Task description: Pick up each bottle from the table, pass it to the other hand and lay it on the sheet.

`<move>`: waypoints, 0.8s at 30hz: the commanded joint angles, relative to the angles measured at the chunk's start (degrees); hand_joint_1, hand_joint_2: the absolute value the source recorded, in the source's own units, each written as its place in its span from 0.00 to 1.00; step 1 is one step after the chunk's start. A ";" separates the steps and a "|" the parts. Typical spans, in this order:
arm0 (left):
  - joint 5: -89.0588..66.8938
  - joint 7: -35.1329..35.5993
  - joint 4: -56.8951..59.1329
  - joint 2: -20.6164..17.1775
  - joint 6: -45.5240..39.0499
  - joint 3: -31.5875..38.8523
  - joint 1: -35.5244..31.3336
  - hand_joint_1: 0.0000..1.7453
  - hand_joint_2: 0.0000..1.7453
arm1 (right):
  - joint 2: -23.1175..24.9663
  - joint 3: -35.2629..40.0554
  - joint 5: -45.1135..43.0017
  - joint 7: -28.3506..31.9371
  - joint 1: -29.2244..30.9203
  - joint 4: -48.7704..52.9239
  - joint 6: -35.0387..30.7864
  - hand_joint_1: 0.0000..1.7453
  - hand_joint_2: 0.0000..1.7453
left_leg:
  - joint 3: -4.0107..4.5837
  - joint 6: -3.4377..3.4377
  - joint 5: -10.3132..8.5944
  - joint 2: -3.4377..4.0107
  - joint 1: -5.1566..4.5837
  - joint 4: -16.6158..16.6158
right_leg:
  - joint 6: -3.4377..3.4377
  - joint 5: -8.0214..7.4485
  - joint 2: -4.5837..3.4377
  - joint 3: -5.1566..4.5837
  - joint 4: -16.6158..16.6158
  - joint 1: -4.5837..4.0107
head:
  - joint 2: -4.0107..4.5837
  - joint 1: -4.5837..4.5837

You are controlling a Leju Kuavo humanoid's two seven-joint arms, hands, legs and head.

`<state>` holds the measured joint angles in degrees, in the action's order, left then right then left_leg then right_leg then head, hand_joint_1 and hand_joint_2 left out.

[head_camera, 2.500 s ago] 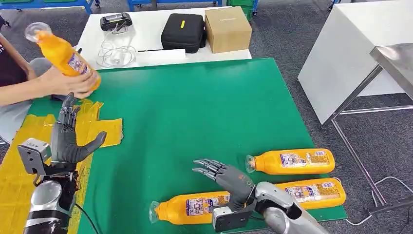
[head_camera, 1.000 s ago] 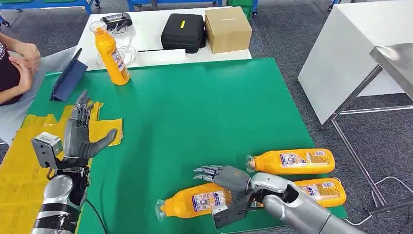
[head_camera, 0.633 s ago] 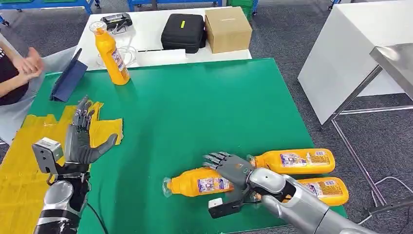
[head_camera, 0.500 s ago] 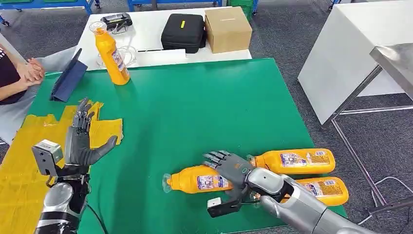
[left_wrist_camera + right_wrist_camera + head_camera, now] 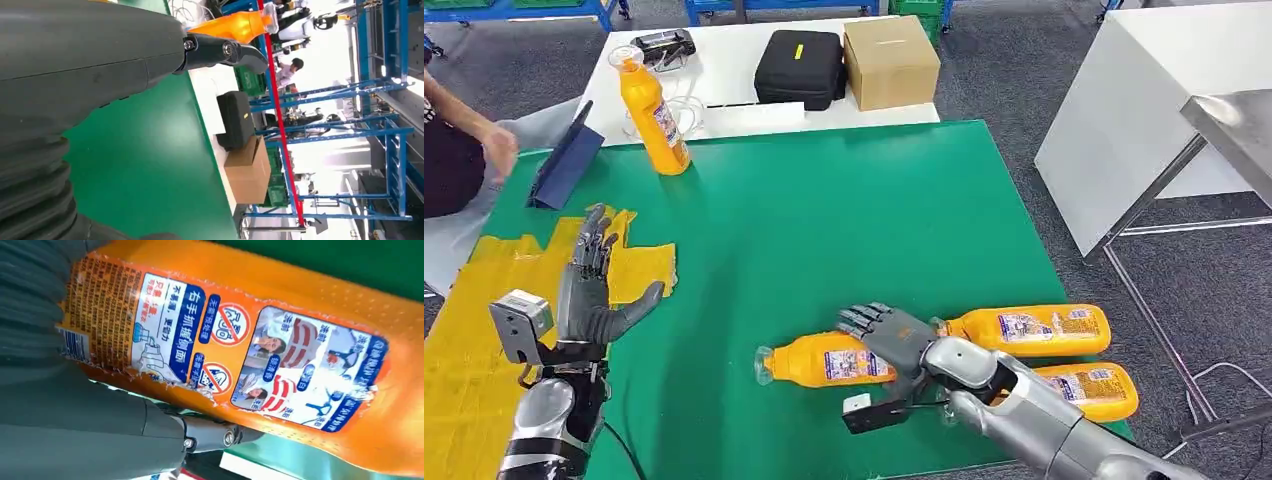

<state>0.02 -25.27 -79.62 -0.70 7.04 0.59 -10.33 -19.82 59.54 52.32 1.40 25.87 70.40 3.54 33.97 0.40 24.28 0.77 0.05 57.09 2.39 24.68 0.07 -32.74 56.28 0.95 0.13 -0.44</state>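
An orange bottle with a clear cap lies on its side on the green mat, cap pointing left. My right hand grips its body, fingers over the top; up close the thumb lies under the label of the bottle. Two more orange bottles lie just right of it. A further bottle stands upright at the mat's far left. My left hand is raised and open above the yellow sheet, holding nothing; its thumb shows in the left wrist view.
A person sits at the far left beside a dark tablet. Behind the mat a white table carries a black case, a cardboard box and cables. A white cabinet stands on the right.
My right hand closed on the near bottle and brought it away from the front edge toward the mat's middle. The person stood a bottle upright at the far left and drew back.
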 commanded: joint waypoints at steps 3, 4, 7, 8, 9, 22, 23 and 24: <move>0.25 0.40 1.86 1.04 0.00 -0.06 -1.65 0.00 1.00 | 4.90 -1.92 -1.48 -0.28 1.04 -10.53 -0.15 1.00 1.00 | -0.15 -0.06 0.01 -0.13 0.13 0.01 | -0.13 -0.02 0.06 0.19 -0.08 -0.13 | 0.00 0.00; 0.26 0.44 1.76 0.98 0.01 -0.03 -1.56 0.00 1.00 | 5.01 -1.98 -1.50 -0.33 0.91 -10.66 -0.20 1.00 1.00 | -0.18 -0.04 -0.01 -0.11 0.08 -0.03 | -0.09 -0.02 0.06 0.20 -0.08 -0.08 | 0.00 0.00; 0.32 0.51 1.71 1.03 0.04 -0.15 -1.58 0.00 1.00 | 5.57 -2.45 -1.72 -0.37 0.89 -11.61 -0.24 1.00 1.00 | -0.23 -0.04 0.00 -0.13 0.10 0.01 | -0.10 -0.02 0.06 0.26 -0.07 -0.10 | 0.00 0.00; 0.32 0.48 1.67 1.03 0.02 -0.27 -1.61 0.00 1.00 | 6.01 -2.81 -2.02 -0.22 0.89 -12.28 -0.23 1.00 1.00 | -0.23 -0.05 -0.01 -0.13 0.13 0.01 | -0.13 -0.05 0.05 0.27 -0.10 -0.14 | 0.00 0.00; 0.32 0.46 1.61 1.03 0.01 -0.32 -1.60 0.00 1.00 | 6.24 -2.93 -2.17 -0.10 0.88 -12.57 -0.23 1.00 1.00 | -0.25 -0.04 -0.01 -0.11 0.09 0.00 | -0.09 -0.03 0.05 0.27 -0.07 -0.09 | 0.00 0.00; 0.40 1.26 -2.61 1.27 -0.05 -0.43 0.80 0.00 1.00 | 12.70 -12.52 -3.38 -1.60 -3.98 -9.70 -9.82 1.00 1.00 | -0.49 -0.04 -0.01 -0.03 0.06 -0.04 | -0.09 -0.03 0.00 0.45 -0.06 -0.07 | 0.00 0.00; 0.40 1.26 -2.61 1.27 -0.05 -0.43 0.80 0.00 1.00 | 12.70 -12.52 -3.38 -1.60 -3.98 -9.70 -9.82 1.00 1.00 | -0.49 -0.04 -0.01 -0.03 0.06 -0.04 | -0.09 -0.03 0.00 0.45 -0.06 -0.07 | 0.00 0.00; 0.40 1.26 -2.61 1.27 -0.05 -0.43 0.80 0.00 1.00 | 12.70 -12.52 -3.38 -1.60 -3.98 -9.70 -9.82 1.00 1.00 | -0.49 -0.04 -0.01 -0.03 0.06 -0.04 | -0.09 -0.03 0.00 0.45 -0.06 -0.07 | 0.00 0.00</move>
<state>0.39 -24.89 -80.11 -0.09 7.04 0.48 -10.32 -12.81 53.66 48.74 1.33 26.14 62.10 -0.90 33.47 0.40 24.29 0.82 0.06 57.07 2.37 24.67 0.03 -32.30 56.27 0.94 0.13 -0.44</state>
